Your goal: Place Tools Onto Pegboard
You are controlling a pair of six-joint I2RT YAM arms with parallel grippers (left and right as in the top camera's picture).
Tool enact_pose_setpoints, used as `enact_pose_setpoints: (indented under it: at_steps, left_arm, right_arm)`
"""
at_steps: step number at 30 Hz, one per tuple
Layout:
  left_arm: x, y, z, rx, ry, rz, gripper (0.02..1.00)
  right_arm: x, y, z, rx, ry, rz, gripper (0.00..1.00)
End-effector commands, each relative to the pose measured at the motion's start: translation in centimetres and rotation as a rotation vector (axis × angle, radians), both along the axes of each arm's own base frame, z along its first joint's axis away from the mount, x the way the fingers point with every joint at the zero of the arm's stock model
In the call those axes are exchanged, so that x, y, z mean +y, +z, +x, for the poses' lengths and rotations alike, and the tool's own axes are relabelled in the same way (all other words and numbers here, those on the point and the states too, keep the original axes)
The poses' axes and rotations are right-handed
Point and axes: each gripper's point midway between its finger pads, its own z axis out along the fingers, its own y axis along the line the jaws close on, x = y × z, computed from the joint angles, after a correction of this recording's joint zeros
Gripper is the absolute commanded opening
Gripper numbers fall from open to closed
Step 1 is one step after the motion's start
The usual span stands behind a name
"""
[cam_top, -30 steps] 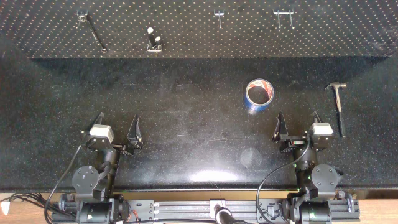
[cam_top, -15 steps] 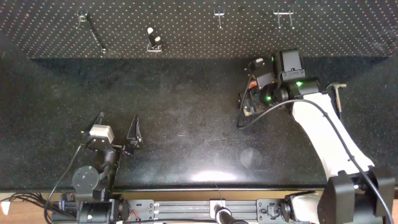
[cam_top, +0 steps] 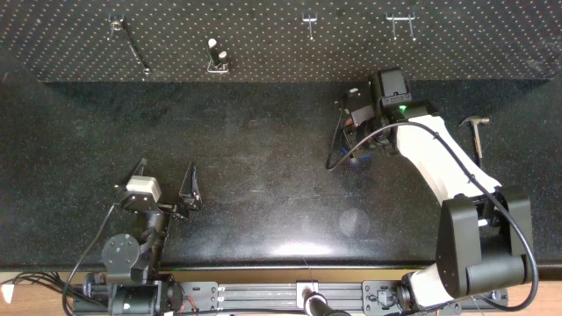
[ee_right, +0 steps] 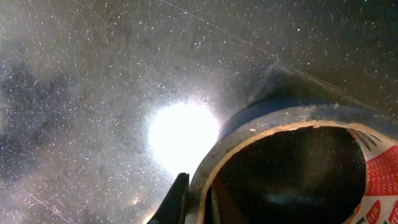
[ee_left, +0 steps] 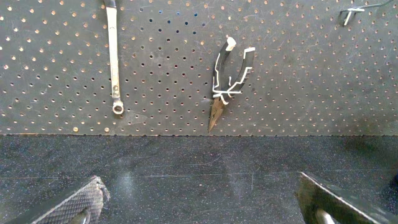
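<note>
**My right gripper (ee_right: 198, 202) pinches the blue roll of tape (ee_right: 280, 118)**

The dark perforated pegboard (cam_top: 263, 35) stands behind the black speckled worktop (cam_top: 263, 167). My right fingers are closed on the roll's wall, one outside and one inside, low over the worktop. My left gripper (ee_left: 202, 205) sits near its base with its fingers spread wide. A black-handled metal hammer (cam_top: 479, 140) lies just right of the roll. A silver wrench (cam_top: 133, 44) and black-and-white-handled pliers (cam_top: 217, 54) hang on the board.

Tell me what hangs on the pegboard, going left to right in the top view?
wrench → pliers → single hook → double hook
</note>
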Motion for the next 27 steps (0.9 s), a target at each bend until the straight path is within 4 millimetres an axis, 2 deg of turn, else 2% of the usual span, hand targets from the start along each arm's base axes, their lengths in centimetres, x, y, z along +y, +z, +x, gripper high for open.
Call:
enact_pose_setpoints:
  at_steps: [1, 2, 3, 4, 5, 6, 7, 8, 10, 11, 12, 13, 15, 17, 20, 23, 27]
  left_arm:
    - [-0.3, 0.0, -0.1, -0.001, -0.014, -0.009, 0.996]
    - [-0.3, 0.0, -0.1, -0.001, -0.014, -0.009, 0.993]
    - [-0.3, 0.0, -0.1, -0.001, -0.014, -0.009, 0.993]
    - [-0.3, 0.0, -0.1, -0.001, -0.014, -0.009, 0.993]
    - [-0.3, 0.0, -0.1, -0.001, -0.014, -0.009, 0.993]
    - [-0.3, 0.0, -0.1, -0.001, -0.014, -0.009, 0.993]
    - [-0.3, 0.0, -0.1, -0.001, -0.014, -0.009, 0.993]
    - [-0.3, 0.0, -0.1, -0.001, -0.014, -0.009, 0.993]
    - [-0.3, 0.0, -0.1, -0.001, -0.014, -0.009, 0.993]
    - [-0.3, 0.0, -0.1, -0.001, -0.014, -0.009, 0.993]
    - [-0.3, 0.0, -0.1, -0.001, -0.014, -0.009, 0.996]
    - [-0.3, 0.0, -0.1, -0.001, -0.014, -0.009, 0.993]
    - [-0.3, 0.0, -0.1, -0.001, -0.014, -0.009, 0.993]
    - [-0.3, 0.0, -0.1, -0.001, -0.014, -0.009, 0.993]
    - [-0.3, 0.0, -0.1, -0.001, -0.014, -0.009, 0.993]
    - [-0.3, 0.0, -0.1, -0.001, -0.014, -0.009, 0.993]
    - [-0.3, 0.0, -0.1, -0.001, -0.014, -0.009, 0.993]
  right_arm:
    - [1.4, 4.9, 1.8, -0.273, -0.047, 0.077, 0.075]
    - [1.4, 7.5, 2.2, -0.483, -0.211, 0.186, 0.075]
    - [1.0, 10.4, 1.5, -0.652, -0.336, 0.291, 0.075]
    - [0.7, 14.8, 0.6, -0.803, -0.418, 0.404, 0.075]
    - [1.3, 19.5, -0.3, -0.914, -0.428, 0.522, 0.075]
    - [2.8, 23.2, -1.0, -0.973, -0.424, 0.681, 0.075]
    - [4.4, 24.7, -1.5, -0.982, -0.398, 0.757, 0.075]
    - [5.7, 25.0, -1.3, -0.962, -0.374, 0.769, 0.075]
    - [8.4, 26.0, 1.7, -0.932, -0.35, 0.768, 0.073]
    - [9.2, 26.0, 2.9, -0.922, -0.348, 0.763, 0.075]
    - [10.8, 26.2, 4.4, -0.907, -0.334, 0.764, 0.077]
    - [11.4, 25.6, 5.7, -0.895, -0.341, 0.75, 0.075]
    - [11.3, 25.1, 8.9, -0.915, -0.423, 0.7, 0.075]
    - [11.9, 24.0, 10.6, -0.902, -0.437, 0.677, 0.075]
    - [11.8, 24.2, 11.4, -0.917, -0.462, 0.669, 0.077]
    - [12.6, 25.1, 11.0, -0.939, -0.445, 0.703, 0.075]
    - [12.7, 25.1, 11.1, -0.946, -0.444, 0.709, 0.075]
